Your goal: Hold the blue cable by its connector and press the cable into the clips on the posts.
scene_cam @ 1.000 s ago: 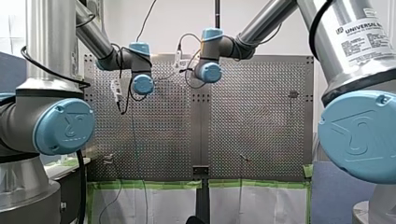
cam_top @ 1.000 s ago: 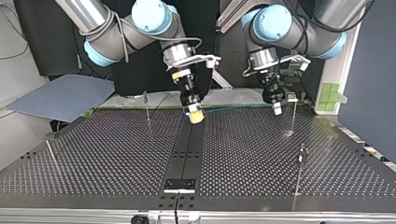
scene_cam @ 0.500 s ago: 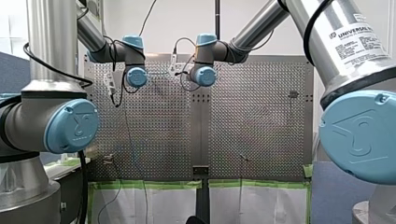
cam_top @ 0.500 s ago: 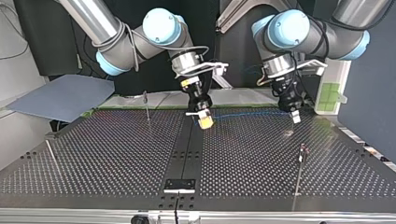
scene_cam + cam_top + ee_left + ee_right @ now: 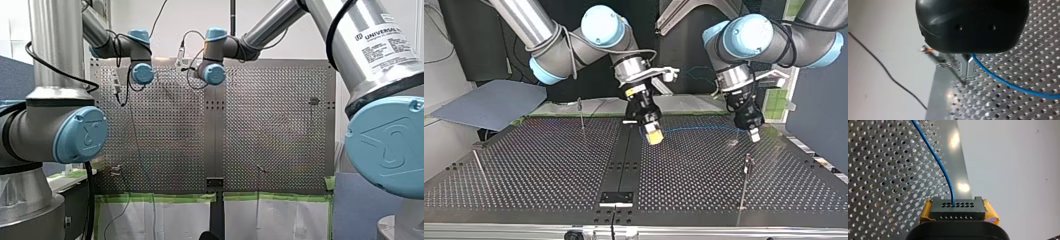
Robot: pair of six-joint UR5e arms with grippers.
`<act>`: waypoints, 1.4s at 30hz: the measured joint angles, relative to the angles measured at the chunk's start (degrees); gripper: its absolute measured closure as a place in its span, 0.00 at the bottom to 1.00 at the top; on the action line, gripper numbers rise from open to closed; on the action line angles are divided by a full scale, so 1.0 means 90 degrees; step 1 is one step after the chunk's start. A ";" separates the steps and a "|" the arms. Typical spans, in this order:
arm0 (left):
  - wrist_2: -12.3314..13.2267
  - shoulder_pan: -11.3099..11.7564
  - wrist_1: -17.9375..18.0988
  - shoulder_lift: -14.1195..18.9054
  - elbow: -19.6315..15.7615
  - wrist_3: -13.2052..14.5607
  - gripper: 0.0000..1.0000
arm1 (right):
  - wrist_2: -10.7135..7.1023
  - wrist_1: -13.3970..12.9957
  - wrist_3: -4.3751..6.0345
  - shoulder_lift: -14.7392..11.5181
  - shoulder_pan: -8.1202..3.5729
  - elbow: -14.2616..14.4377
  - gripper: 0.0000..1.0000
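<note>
While no clip holds the line yet, the job looks to be at the carry stage: cable lifted and stretched, waiting to be brought to a post. Starting from the top view's near edge, the desk lies bare across a wide band. Only a leaning post stands at the view's left and a near post at its right, with a small clip at its top.

Further in, the blue cable hangs almost level above the desk between the two arms. My right claw, near the middle, is clamped on the black connector, its yellow pads squeezing either side. My left claw, at the view's right, has its metal fingers pinched together with the cable running out from them, so I judge it is gripping the line. In its wrist view a thin post slants just beside those fingers. Beyond stands a far post, close to the desk's far edge.

Next, I reckon, the pair must bring the taut stretch over a clip and press it down, keeping the tension. Room is generous toward the near edge and the view's left. It is tighter around the left claw, with posts near and the desk's right edge not far off.
</note>
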 joint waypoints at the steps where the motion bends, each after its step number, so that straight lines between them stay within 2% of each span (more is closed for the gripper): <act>1: 0.0014 0.0028 -0.0037 0.0037 0.0030 -0.0006 1.00 | 0.0000 0.0012 0.0004 0.0002 0.0012 -0.0031 1.00; 8: 0.0117 0.0179 -0.0175 0.0130 0.0186 -0.0010 1.00 | -0.0032 0.0041 0.0107 0.0012 0.0043 -0.0150 1.00; 16: 0.0506 0.0324 -0.0149 0.0125 0.0265 -0.0010 1.00 | -0.0068 0.0087 0.0306 0.0018 -0.0012 -0.0313 1.00; 18: 0.0582 0.0360 -0.0136 0.0113 0.0273 -0.0014 1.00 | -0.0073 0.0109 0.0326 0.0018 -0.0024 -0.0364 1.00; 26: 0.0814 0.0533 -0.0117 -0.0078 0.0423 -0.0037 1.00 | -0.0087 0.0174 0.0344 0.0025 -0.0070 -0.0464 1.00; 30: 0.0956 0.0624 -0.0099 -0.0112 0.0501 -0.0144 1.00 | -0.0088 0.0196 0.0345 0.0029 -0.0090 -0.0466 1.00; 37: 0.1203 0.0782 -0.0109 -0.0125 0.0664 -0.0229 1.00 | -0.0088 0.0242 0.0345 0.0035 -0.0180 -0.0465 1.00; 42: 0.1273 0.0834 -0.0130 -0.0137 0.0688 -0.0233 1.00 | -0.0088 0.0250 0.0345 0.0037 -0.0249 -0.0464 1.00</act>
